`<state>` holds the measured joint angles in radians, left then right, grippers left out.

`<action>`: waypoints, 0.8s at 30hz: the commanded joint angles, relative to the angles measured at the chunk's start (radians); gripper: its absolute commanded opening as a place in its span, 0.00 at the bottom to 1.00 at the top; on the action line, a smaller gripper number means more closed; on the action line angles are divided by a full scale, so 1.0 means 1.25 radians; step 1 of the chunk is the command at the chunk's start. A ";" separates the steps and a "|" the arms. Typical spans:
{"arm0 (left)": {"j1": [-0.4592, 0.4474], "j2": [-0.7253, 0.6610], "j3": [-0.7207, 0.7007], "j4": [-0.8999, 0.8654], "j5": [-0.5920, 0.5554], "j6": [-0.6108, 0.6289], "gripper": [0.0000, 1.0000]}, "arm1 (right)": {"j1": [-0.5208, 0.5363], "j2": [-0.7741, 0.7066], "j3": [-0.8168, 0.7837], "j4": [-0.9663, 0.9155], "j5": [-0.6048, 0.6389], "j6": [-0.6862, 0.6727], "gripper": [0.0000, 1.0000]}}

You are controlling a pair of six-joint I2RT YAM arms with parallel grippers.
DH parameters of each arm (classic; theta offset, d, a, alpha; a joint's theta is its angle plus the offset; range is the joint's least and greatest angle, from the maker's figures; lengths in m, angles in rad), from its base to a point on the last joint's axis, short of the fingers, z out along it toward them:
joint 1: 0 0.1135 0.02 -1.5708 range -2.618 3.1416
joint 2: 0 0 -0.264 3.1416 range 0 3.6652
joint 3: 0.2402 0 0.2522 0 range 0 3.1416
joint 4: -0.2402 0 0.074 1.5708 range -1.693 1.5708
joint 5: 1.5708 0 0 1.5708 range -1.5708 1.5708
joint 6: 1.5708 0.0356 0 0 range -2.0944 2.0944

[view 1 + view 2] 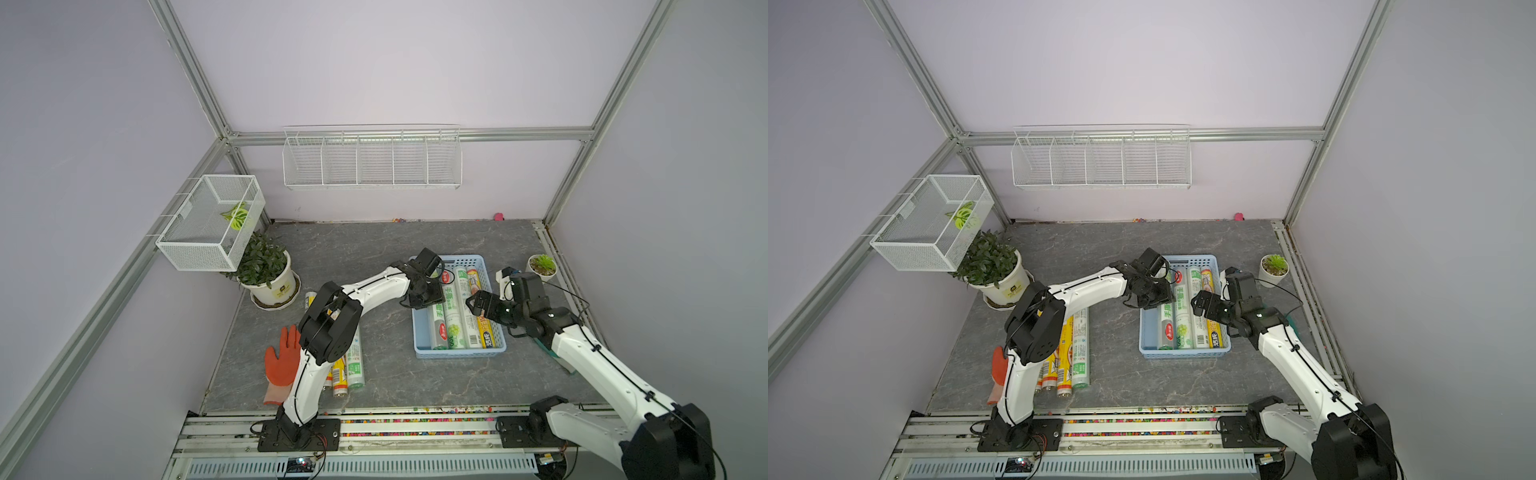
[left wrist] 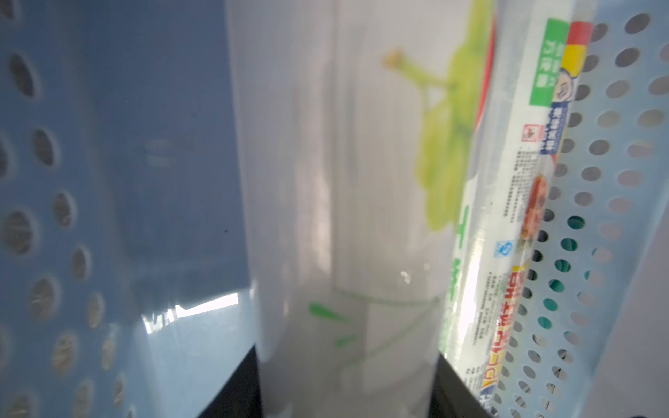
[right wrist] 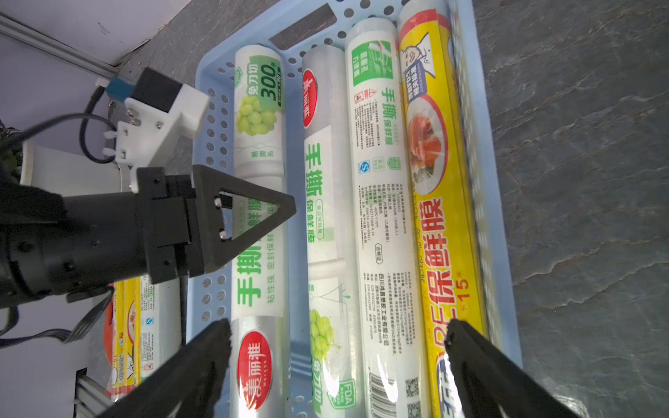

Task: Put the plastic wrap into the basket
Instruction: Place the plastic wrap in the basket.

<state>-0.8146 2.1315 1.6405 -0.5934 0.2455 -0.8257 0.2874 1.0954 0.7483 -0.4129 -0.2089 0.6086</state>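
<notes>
The light blue basket [image 1: 461,353] [image 1: 1183,353] [image 2: 54,217] [image 3: 496,217] holds three whitish rolls of plastic wrap and a yellow roll [image 1: 484,328] [image 3: 438,202]. My left gripper [image 1: 426,297] [image 1: 1148,299] [image 2: 345,383] is shut on the leftmost whitish roll [image 1: 437,328] [image 1: 1165,328] [image 2: 344,181] [image 3: 259,144], low inside the basket along its left wall. My right gripper [image 1: 478,305] [image 1: 1202,305] [image 3: 336,336] hangs open over the basket's right half, holding nothing. More rolls lie on the table under the left arm, yellow [image 1: 338,374] [image 1: 1065,353] and whitish [image 1: 355,361] [image 1: 1080,345].
An orange glove [image 1: 282,361] lies left of the loose rolls. A potted plant [image 1: 266,270] stands at the back left under a white wire-mesh box [image 1: 212,220]. A small succulent pot [image 1: 541,266] stands right of the basket. A wire rack [image 1: 372,158] hangs on the back wall.
</notes>
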 commanded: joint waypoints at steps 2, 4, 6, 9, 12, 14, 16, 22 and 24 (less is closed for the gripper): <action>-0.004 0.007 0.033 0.010 0.029 0.012 0.34 | -0.002 0.013 0.001 0.017 -0.025 -0.016 0.98; -0.004 0.009 0.033 0.013 0.033 0.012 0.38 | -0.002 0.017 0.003 0.019 -0.030 -0.016 0.98; -0.004 0.009 0.030 0.013 0.033 0.012 0.45 | -0.002 0.021 0.005 0.018 -0.032 -0.014 0.98; -0.005 0.009 0.031 0.005 0.025 0.016 0.49 | -0.002 0.024 0.005 0.022 -0.035 -0.012 0.98; -0.004 0.009 0.033 -0.001 0.020 0.017 0.54 | -0.002 0.024 0.007 0.024 -0.039 -0.010 0.98; -0.005 0.009 0.034 -0.005 0.016 0.017 0.55 | -0.002 0.022 0.009 0.023 -0.040 -0.007 0.98; -0.005 0.013 0.036 -0.010 0.015 0.019 0.58 | -0.002 0.021 0.009 0.024 -0.043 -0.007 0.98; -0.004 0.018 0.053 -0.030 0.011 0.028 0.63 | -0.002 0.021 0.013 0.026 -0.049 -0.002 0.98; -0.004 0.014 0.052 -0.030 0.007 0.028 0.62 | -0.002 0.019 0.016 0.024 -0.049 -0.002 0.98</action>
<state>-0.8165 2.1361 1.6707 -0.6304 0.2569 -0.8070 0.2874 1.1183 0.7490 -0.3985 -0.2596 0.6056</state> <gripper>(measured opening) 0.626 0.978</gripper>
